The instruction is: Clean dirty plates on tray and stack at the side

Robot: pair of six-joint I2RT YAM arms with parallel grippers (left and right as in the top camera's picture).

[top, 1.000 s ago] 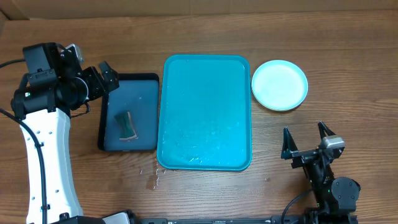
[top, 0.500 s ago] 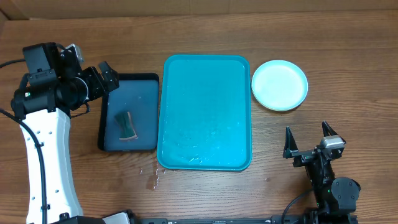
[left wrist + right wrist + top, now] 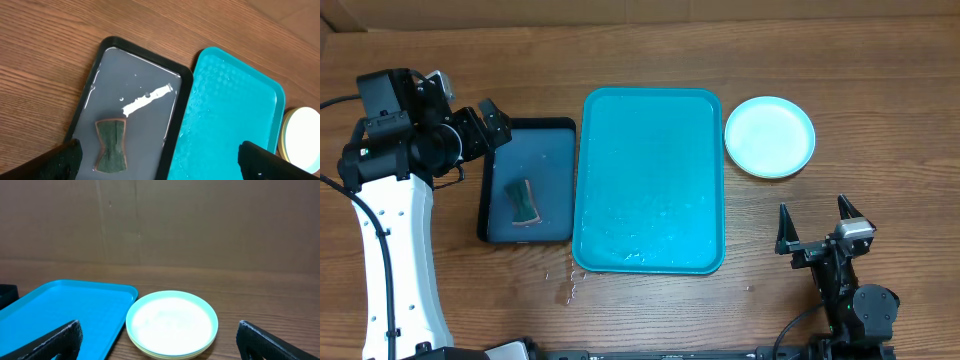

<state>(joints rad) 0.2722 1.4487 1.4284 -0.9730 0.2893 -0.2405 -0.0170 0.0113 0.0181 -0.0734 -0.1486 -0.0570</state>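
Note:
The turquoise tray point(image 3: 650, 180) lies in the middle of the table with nothing on it, only a wet sheen. The plates point(image 3: 769, 136) sit in one stack on the wood to its right. A light blue plate is on top, and the right wrist view shows yellow-green rims under it point(image 3: 171, 323). No smudge shows on the top plate. My left gripper point(image 3: 496, 122) hangs open over the left edge of the black tray, holding nothing. My right gripper point(image 3: 811, 212) stands open near the front right, short of the stack and holding nothing.
A black tray point(image 3: 550, 150) holding water and a green sponge point(image 3: 523, 202) lies left of the turquoise tray point(image 3: 230, 115). Water drops point(image 3: 565, 285) dot the wood at the tray's front left corner. A cardboard wall point(image 3: 160, 220) closes the back.
The right gripper has shifted slightly to the right. The left arm, the trays and the plates have not moved.

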